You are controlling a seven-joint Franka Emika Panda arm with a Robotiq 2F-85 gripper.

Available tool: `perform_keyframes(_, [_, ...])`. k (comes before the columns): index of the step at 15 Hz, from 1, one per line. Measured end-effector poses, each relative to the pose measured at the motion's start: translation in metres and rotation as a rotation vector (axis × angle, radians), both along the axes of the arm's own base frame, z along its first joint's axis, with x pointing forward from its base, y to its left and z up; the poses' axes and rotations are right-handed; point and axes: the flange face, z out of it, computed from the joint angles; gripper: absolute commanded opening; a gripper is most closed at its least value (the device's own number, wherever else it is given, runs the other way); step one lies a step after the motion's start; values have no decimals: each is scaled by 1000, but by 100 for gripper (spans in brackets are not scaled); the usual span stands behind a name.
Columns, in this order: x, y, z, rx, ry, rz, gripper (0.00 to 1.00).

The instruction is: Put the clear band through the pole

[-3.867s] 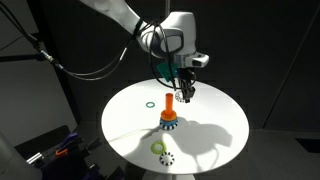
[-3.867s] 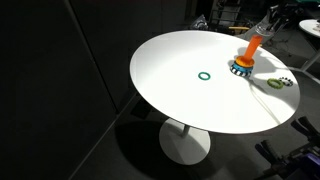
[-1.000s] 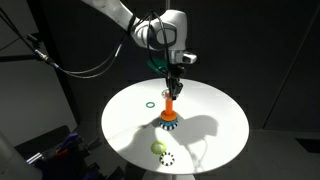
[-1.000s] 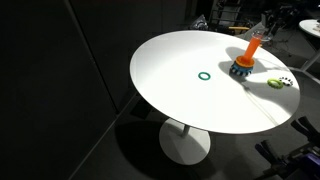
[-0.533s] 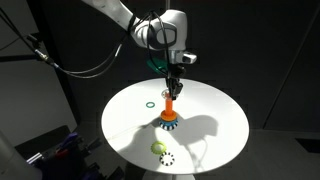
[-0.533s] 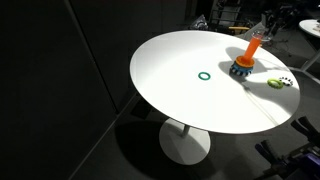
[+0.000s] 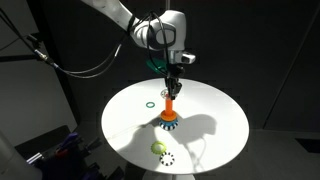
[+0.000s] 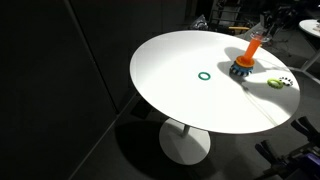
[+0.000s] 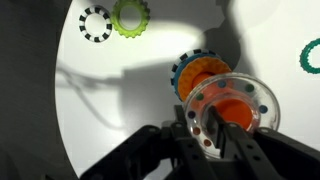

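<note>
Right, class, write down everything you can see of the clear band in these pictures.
The clear band is a thin, see-through ring, plastic by its look, with small dark dots spaced round its rim. In the wrist view it sits roughly flat over the orange pole, whose top shows through its hole. The gripper pinches its near edge between its fingers. Whether it touches the pole cannot be told. In both exterior views it is faint but can be made out.

The end effector (image 7: 172, 88) has swung from beside the pole (image 7: 170, 112) to directly above its tip. The clear band (image 9: 262, 100) it carries came along and now rings the orange top.
</note>
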Motion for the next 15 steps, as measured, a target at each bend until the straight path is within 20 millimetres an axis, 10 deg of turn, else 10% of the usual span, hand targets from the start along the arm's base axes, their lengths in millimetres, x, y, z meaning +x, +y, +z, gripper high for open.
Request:
perform_keyframes(10, [3, 8, 1, 0, -2, 14, 10])
perform_keyframes(11, [3, 8, 1, 0, -2, 14, 48])
perform_keyframes(15, [3, 8, 1, -1, -2, 13, 75])
